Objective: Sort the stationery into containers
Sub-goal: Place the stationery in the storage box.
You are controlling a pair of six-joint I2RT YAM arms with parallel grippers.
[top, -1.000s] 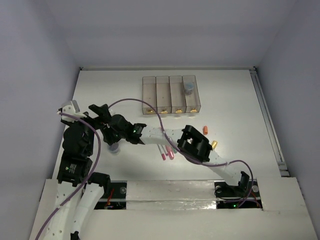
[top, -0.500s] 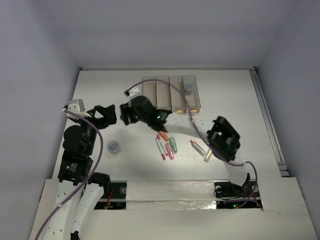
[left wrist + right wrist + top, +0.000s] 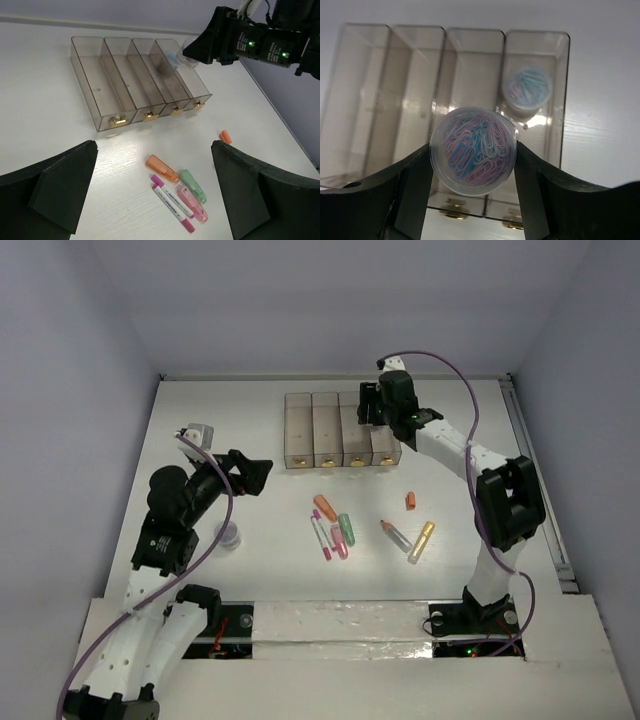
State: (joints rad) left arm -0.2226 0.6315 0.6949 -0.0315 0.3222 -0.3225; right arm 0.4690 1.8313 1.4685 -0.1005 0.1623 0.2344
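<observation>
My right gripper (image 3: 374, 408) hangs above the right end of the containers (image 3: 300, 430), shut on a clear jar (image 3: 472, 150) full of coloured paper clips. That jar sits over the wall between the two right-hand bins (image 3: 415, 75). A second jar (image 3: 527, 87) lies in the rightmost bin. My left gripper (image 3: 256, 473) hovers open and empty left of the containers (image 3: 100, 90), looking down on the orange (image 3: 162, 168), green (image 3: 192, 185), pink (image 3: 192, 206) and white-magenta (image 3: 172, 202) sticks. A third jar (image 3: 228, 534) stands on the table by my left arm.
More stationery lies on the table to the right: a small orange piece (image 3: 411, 501), a gold stick (image 3: 421, 541) and a grey-pink stick (image 3: 396, 534). A metal rail (image 3: 540, 490) runs along the table's right edge.
My right arm has swung from the front left of the table across to the containers, carrying a jar. My left gripper has shifted right.
</observation>
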